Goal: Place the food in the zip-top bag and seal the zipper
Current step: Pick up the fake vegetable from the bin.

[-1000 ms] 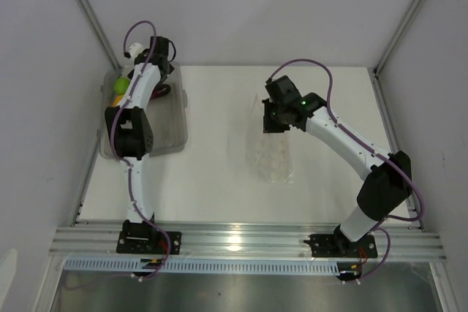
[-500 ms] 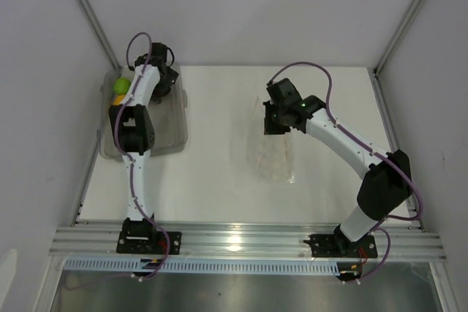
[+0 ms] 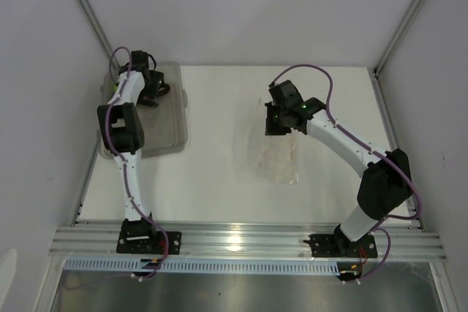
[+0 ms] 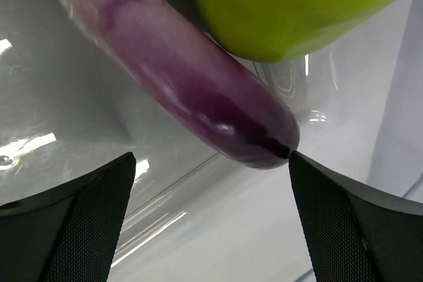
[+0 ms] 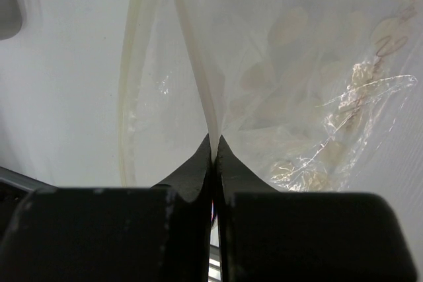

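Currently the eggplant (image 4: 198, 90) lies just ahead of my left gripper (image 4: 210, 160), with its rounded end close to one fingertip; I cannot tell whether they touch. The left jaws stand wide apart and hold nothing. A yellow-green fruit (image 4: 297, 4) sits beyond the eggplant, against it, both inside the translucent bin (image 3: 174, 128). My right gripper (image 5: 215, 143) is clamped tight on a fold of the zip-top bag (image 5: 297, 64), which extends ahead of the fingers and drapes onto the white table (image 3: 219, 107).

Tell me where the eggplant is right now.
In the left wrist view, the eggplant lies in the grey bin at far left, beside the pear, just ahead of the open left claw.
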Controlling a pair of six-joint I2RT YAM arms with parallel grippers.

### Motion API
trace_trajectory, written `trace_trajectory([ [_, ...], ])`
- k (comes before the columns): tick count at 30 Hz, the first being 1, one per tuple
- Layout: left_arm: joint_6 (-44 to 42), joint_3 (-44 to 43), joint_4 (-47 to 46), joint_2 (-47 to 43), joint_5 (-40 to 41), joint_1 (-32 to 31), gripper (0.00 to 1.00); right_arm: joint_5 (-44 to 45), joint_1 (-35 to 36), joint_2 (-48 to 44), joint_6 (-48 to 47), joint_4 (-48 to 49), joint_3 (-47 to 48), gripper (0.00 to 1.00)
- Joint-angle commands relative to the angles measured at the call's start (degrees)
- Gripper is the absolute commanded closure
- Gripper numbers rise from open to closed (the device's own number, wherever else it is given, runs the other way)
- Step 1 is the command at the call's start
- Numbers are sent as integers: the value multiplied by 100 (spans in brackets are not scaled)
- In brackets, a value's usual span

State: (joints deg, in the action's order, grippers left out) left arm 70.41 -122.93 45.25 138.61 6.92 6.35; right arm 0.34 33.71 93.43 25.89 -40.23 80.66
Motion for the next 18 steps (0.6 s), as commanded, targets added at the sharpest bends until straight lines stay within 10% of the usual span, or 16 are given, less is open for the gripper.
trace_trajectory([
  [1,648,41,36,-132,-209,51,1,-122,-32,-53,39,252,-42,100],
  [18,1748,341,255,-563,345,112,1,-139,-84,-123,65,226,-77,100],
])
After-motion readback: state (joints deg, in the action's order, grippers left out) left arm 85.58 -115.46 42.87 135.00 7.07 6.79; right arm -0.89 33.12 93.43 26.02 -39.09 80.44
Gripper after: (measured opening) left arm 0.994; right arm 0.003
